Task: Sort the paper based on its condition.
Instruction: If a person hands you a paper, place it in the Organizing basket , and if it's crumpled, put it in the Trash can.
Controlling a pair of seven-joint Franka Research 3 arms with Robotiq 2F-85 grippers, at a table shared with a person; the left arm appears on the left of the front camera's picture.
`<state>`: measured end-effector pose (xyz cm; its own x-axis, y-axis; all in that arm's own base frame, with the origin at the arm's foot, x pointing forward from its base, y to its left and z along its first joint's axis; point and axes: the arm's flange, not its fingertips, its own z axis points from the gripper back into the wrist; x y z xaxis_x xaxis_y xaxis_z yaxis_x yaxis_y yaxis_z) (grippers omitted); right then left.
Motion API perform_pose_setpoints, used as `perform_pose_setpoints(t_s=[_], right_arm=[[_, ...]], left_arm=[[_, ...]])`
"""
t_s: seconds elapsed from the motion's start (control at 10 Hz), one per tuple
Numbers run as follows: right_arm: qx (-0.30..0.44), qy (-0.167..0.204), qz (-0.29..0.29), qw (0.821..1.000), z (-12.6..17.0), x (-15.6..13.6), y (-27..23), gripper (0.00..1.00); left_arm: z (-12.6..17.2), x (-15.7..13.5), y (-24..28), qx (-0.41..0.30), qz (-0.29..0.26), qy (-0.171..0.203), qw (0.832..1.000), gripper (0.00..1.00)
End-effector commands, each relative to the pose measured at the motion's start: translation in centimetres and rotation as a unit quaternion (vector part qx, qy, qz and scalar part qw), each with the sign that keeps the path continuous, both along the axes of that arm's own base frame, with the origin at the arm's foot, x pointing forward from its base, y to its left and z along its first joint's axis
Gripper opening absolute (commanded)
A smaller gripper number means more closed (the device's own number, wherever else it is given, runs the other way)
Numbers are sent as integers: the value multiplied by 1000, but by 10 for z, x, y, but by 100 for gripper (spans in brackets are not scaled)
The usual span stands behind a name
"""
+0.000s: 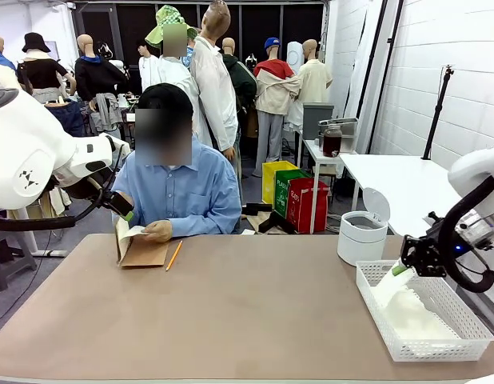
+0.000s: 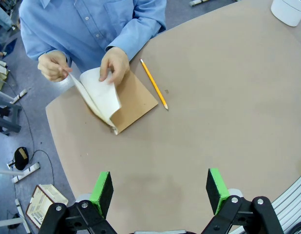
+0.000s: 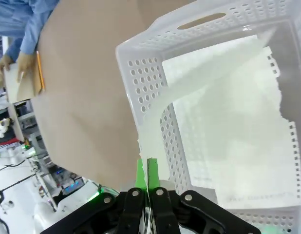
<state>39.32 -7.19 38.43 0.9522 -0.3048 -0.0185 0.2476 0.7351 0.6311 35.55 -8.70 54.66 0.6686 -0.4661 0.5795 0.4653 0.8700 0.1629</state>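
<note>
White paper point(image 3: 223, 97) trails from the right gripper point(image 1: 402, 268) into the plastic lattice basket point(image 1: 463, 340), the sheet hanging from the gripper down into the basket. One edge looks ragged with torn binding holes, so the basket is probably the bin for sheets in that condition. The right gripper's green pads point(image 3: 140, 175) are pressed together on the sheet's corner, above the inside of the basket, pinching it. Well away from the basket, at the table's far edge, a person's hand point(image 2: 114, 63) lifts pages of the brown-covered notebook point(image 2: 131, 100), apparently freeing the next sheet; a yellow pencil point(image 2: 153, 84) lies just beside it. The left gripper point(image 2: 160, 192) hangs above bare tabletop point(image 2: 228, 97), far from the basket, its jaws spread wide and holding nothing, seemingly poised to receive.
</note>
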Motion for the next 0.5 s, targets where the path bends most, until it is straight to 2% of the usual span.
perform_pose_setpoints(t_s=[0.0,0.4], right_arm=[[-38,16,-1,999,-11,5,9,0],[-145,44,19,988,1,-2,3,0]], left_arm=[[0,0,1,-1,1,0,1000,100],[0,0,1,-1,1,0,1000,100]])
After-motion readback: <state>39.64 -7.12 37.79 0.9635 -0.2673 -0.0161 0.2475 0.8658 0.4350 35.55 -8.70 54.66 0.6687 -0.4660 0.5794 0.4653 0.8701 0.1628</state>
